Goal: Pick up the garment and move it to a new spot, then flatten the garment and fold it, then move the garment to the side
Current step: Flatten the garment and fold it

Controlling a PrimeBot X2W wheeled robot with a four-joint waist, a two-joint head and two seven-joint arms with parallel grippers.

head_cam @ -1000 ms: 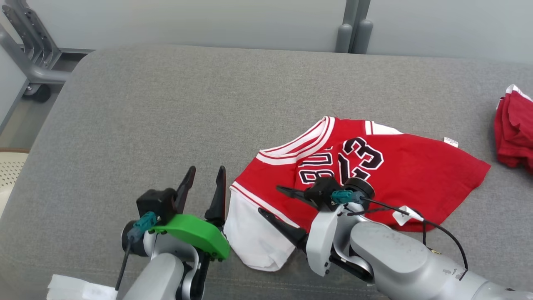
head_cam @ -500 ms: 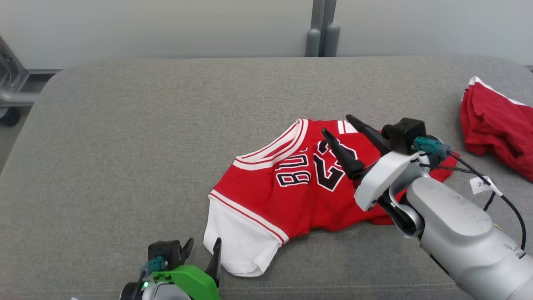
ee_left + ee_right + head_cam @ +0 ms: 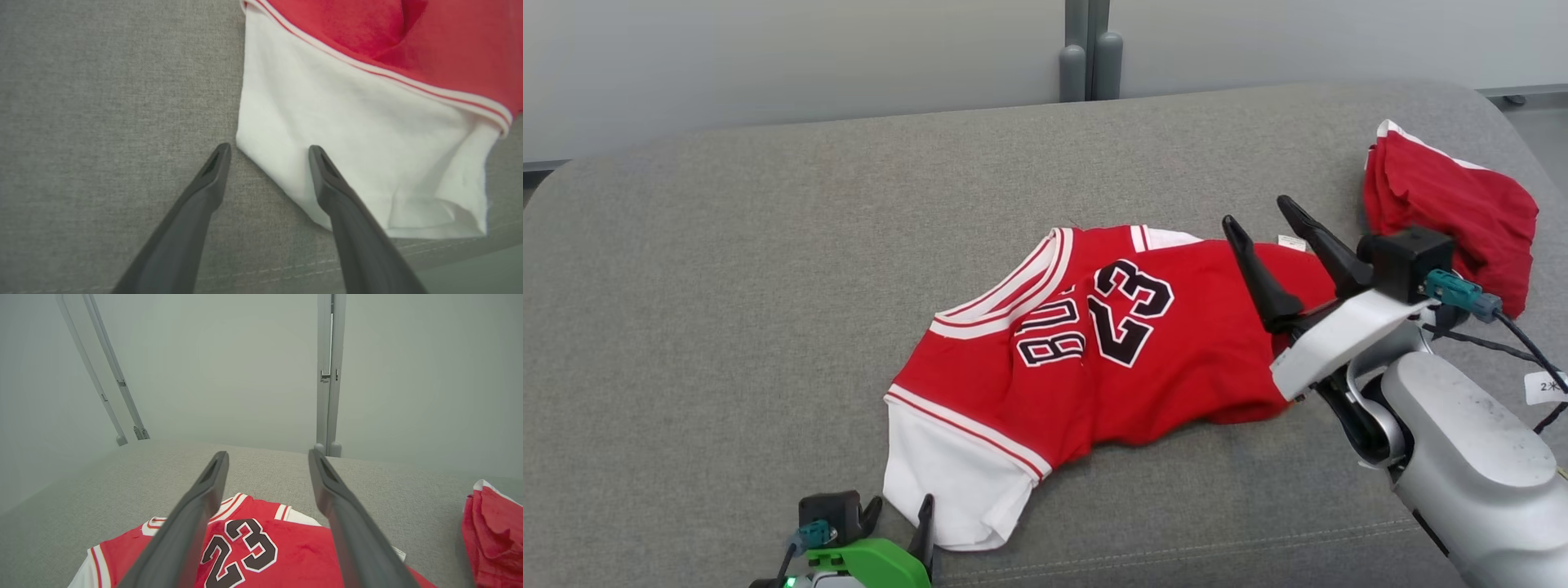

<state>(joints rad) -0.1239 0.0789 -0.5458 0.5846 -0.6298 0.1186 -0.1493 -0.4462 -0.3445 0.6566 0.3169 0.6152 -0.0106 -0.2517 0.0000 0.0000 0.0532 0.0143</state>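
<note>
Head view: a red short-sleeved jersey (image 3: 1143, 359) with white sleeves and a black "23" lay spread but rumpled on a grey woven fabric cushion (image 3: 768, 286).
Left gripper (image 3: 900, 506): jaws stood wide apart, gripping nothing, low over the cushion.
Left jaws and jersey: in the left wrist view, one finger overlapped the near edge of the white sleeve (image 3: 359, 163) and the other was over bare cushion. The sleeve's corner lay between them. Contact could not be told.
Right gripper (image 3: 1258, 212): jaws stood wide apart and empty, raised above the jersey's hem end, fingers tilted upward.
Right jaws and jersey: in the right wrist view, the printed number lay below and between the fingers.
Second garment: a crumpled red cloth (image 3: 1454, 204) with white trim lay near the right jaws on their outer side, apart from the jersey.
</note>
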